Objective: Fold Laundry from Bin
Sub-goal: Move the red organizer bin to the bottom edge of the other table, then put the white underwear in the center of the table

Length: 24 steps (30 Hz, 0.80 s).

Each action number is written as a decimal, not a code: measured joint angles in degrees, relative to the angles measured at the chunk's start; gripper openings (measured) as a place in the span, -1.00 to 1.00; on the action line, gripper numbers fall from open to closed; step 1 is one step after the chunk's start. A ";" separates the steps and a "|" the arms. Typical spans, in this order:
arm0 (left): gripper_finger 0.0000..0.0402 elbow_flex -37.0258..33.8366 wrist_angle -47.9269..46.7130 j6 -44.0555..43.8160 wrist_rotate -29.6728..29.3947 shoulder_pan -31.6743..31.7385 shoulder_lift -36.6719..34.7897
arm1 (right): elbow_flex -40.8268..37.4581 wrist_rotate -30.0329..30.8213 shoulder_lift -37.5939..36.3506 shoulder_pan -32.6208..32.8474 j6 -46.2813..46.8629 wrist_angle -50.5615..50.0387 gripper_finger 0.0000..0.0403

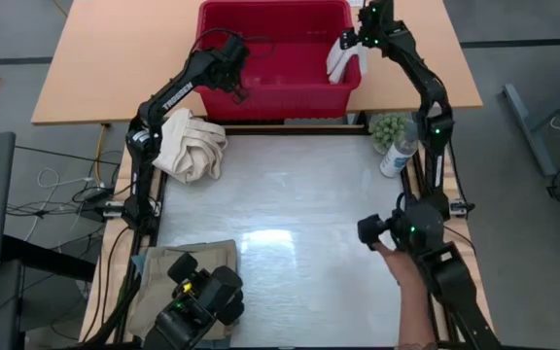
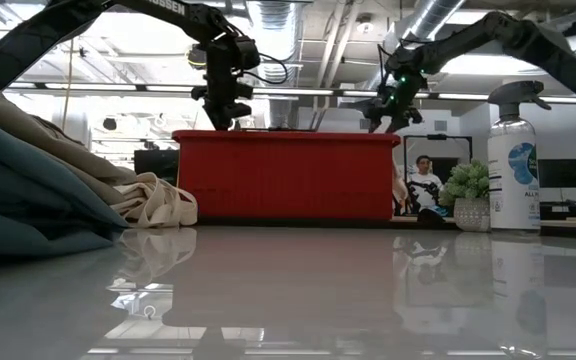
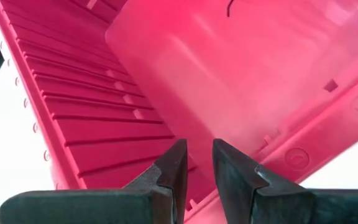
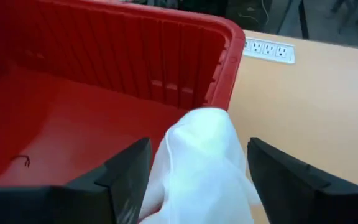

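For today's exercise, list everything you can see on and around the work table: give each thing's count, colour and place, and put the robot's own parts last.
bin: one, red, far middle of the table, inside looks bare.
small white cloth: one, white, draped over the bin's right rim.
canvas bundle: one, cream, near the bin's left front corner.
folded laundry: a stack, tan on top, teal beneath, near left corner.
spray bottle: one, clear, right edge of the table.
small plant: one, green, beside the bottle.
person's arm: one, near right, reaching in.
left end effector: one, dark, over the bin's left side, fingers slightly apart, empty.
right end effector: one, dark, open, astride the white cloth.
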 joint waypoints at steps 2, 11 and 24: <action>-0.66 0.01 0.01 -0.23 1.11 0.03 -0.04 | 2.37 -0.18 0.93 0.01 -1.24 -1.95 0.47; -0.66 0.11 0.70 -0.48 2.19 0.11 -0.13 | 1.79 -0.16 1.35 -0.04 -1.09 -6.18 0.50; -0.66 0.22 2.21 1.58 2.46 0.19 -0.21 | -2.74 -2.62 1.40 0.03 0.24 -7.98 0.34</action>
